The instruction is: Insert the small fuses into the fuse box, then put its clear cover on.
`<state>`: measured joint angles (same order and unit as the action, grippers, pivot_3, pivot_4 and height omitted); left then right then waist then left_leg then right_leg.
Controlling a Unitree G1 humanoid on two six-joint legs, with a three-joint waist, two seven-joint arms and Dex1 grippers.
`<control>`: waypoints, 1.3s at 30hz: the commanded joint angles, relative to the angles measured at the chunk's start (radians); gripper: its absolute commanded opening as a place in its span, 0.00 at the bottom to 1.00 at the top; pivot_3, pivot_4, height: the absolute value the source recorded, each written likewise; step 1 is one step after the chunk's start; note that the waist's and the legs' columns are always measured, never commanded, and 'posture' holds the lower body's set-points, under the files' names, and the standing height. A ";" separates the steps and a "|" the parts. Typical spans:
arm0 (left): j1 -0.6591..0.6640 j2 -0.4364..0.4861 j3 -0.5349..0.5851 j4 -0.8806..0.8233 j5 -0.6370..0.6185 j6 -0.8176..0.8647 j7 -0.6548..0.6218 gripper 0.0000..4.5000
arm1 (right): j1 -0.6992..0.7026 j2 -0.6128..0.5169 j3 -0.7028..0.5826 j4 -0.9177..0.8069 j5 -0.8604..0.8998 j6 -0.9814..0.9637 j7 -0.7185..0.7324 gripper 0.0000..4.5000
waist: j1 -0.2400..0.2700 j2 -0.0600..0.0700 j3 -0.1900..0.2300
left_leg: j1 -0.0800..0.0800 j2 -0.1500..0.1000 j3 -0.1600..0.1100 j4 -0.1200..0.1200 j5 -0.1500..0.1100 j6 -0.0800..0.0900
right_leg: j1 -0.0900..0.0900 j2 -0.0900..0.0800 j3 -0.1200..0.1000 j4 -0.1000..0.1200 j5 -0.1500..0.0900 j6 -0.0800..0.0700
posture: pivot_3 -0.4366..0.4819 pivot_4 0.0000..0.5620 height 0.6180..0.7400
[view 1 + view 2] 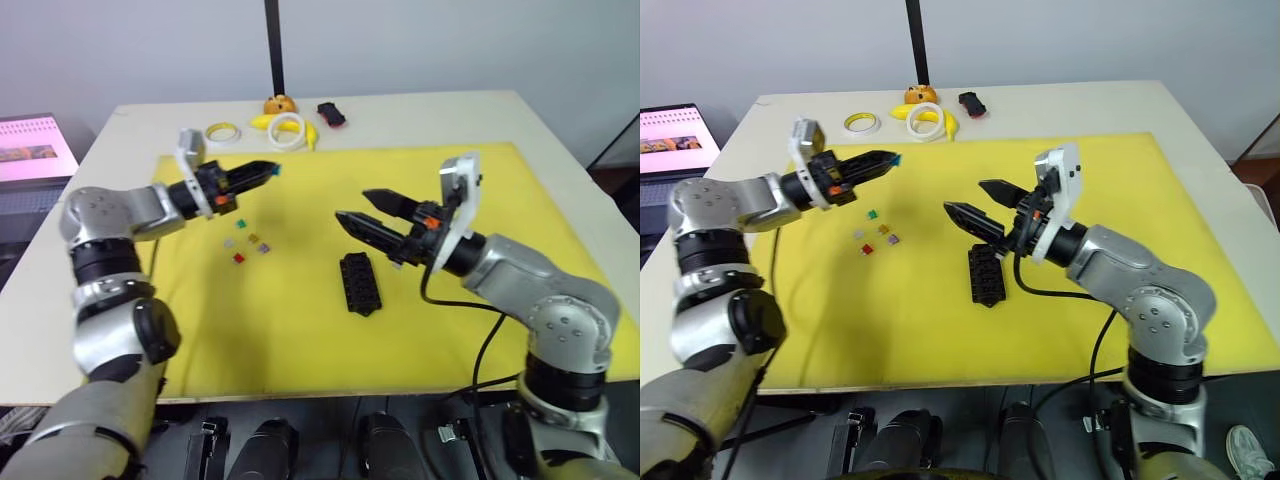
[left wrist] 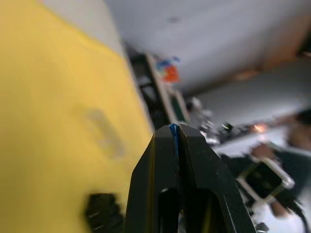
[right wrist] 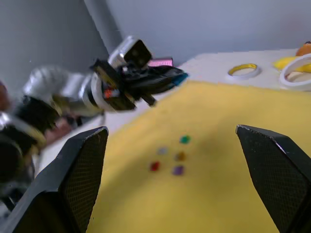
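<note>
My left gripper hovers above the yellow mat's far left part, shut on a tiny blue fuse that shows as a sliver between its fingertips. Several more small fuses lie loose on the mat below it: green, grey, yellow, red and purple. The black fuse box rests mid-mat. My right gripper hangs open just above and behind the box, holding nothing. A faint pale rectangle on the mat beyond the box looks like the clear cover.
The yellow mat covers most of the white table. Along the far edge sit tape rings, a banana, an orange object and a small black-and-red object. A black pole rises behind; a laptop stands at the left.
</note>
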<state>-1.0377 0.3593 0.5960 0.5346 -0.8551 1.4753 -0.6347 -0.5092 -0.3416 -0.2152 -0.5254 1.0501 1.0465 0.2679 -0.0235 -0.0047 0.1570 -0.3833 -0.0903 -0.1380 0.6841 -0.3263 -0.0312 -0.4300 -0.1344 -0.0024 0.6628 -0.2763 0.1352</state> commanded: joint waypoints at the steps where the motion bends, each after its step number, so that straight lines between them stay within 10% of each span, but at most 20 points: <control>1: -0.024 -0.068 0.060 -0.128 -0.106 0.036 0.057 0.01 | -0.041 0.090 -0.043 0.024 0.138 -0.013 -0.168 1.00 | -0.010 0.000 0.000 | 0.000 0.000 0.000 0.000 0.000 0.000 | 0.000 0.000 0.000 0.000 0.000 0.000 | 0.48 0.27 1.00; 12: -0.008 -0.227 0.091 -0.232 -0.267 0.044 0.205 0.01 | -0.084 0.187 -0.045 0.108 0.366 -0.116 -0.422 1.00 | -0.021 0.000 0.000 | 0.000 0.000 0.000 -0.001 0.000 0.000 | -0.001 0.000 0.000 0.000 0.000 0.000 | 0.48 0.27 1.00; 17: 0.002 -0.251 0.083 -0.236 -0.305 0.024 0.255 0.00 | -0.100 0.173 -0.021 0.121 0.414 -0.151 -0.445 0.61 | -0.020 0.000 0.000 | 0.000 0.000 0.000 -0.001 0.000 0.000 | -0.001 0.001 0.001 0.000 0.000 0.000 | 0.48 0.27 1.00; 29: 0.022 -0.255 0.065 -0.226 -0.405 0.003 0.344 0.00 | -0.098 0.138 0.018 0.122 0.476 -0.207 -0.465 0.61 | -0.020 0.000 0.000 | 0.000 0.000 0.000 -0.001 0.000 0.000 | -0.001 0.001 0.001 0.000 0.000 0.000 | 0.48 0.27 1.00; 34: 0.030 -0.255 0.041 -0.222 -0.428 -0.017 0.354 0.00 | -0.104 0.123 0.022 0.123 0.498 -0.232 -0.464 0.24 | -0.019 0.000 0.000 | 0.000 0.000 0.000 -0.001 0.000 0.000 | -0.001 0.001 0.001 0.000 0.000 0.000 | 0.48 0.27 1.00; 39: 0.035 -0.252 0.023 -0.216 -0.452 -0.039 0.364 0.00 | -0.100 0.100 0.043 0.114 0.498 -0.236 -0.478 0.24 | -0.020 0.000 0.000 | 0.000 0.000 0.000 -0.001 0.000 0.000 | -0.001 0.001 0.001 0.000 0.000 0.000 | 0.48 0.27 1.00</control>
<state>-0.9943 0.0996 0.6285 0.3325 -1.2679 1.4489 -0.2714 -0.5892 -0.2345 -0.1812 -0.3831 1.5315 0.8203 -0.2064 -0.0433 -0.0045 0.1569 -0.3834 -0.0902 -0.1375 0.6833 -0.3262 -0.0313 -0.4306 -0.1337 -0.0018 0.6628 -0.2763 0.1352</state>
